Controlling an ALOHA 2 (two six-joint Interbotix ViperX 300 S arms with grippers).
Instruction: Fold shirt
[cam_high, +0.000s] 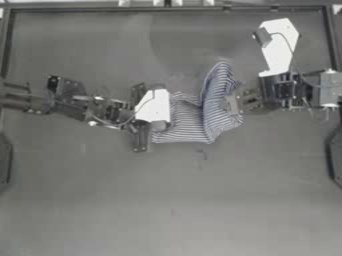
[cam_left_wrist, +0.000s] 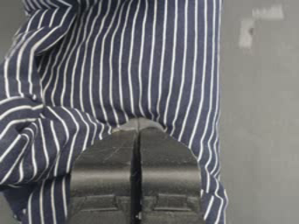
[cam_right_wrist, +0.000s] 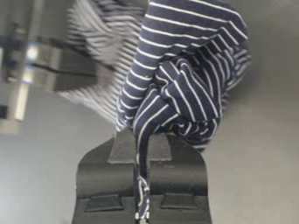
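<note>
The navy-and-white striped shirt (cam_high: 190, 117) lies bunched in a narrow heap at the table's middle, one part raised on its right side. My left gripper (cam_high: 161, 124) is at the heap's left edge. In the left wrist view its jaws (cam_left_wrist: 139, 127) stand shut together on the striped cloth (cam_left_wrist: 128, 65), which spreads out beyond them. My right gripper (cam_high: 230, 105) is at the heap's right side. It is shut (cam_right_wrist: 140, 135) on a twisted fold of the shirt (cam_right_wrist: 181, 87), and a strand of cloth runs down between the jaws. Collar and label are hidden.
The dark table (cam_high: 167, 200) stretches bare toward the front, with a raised rim (cam_high: 167, 7) along the back. A white part of the right arm (cam_high: 277, 45) sits at the back right. The left arm (cam_right_wrist: 52, 65) shows blurred behind the shirt in the right wrist view.
</note>
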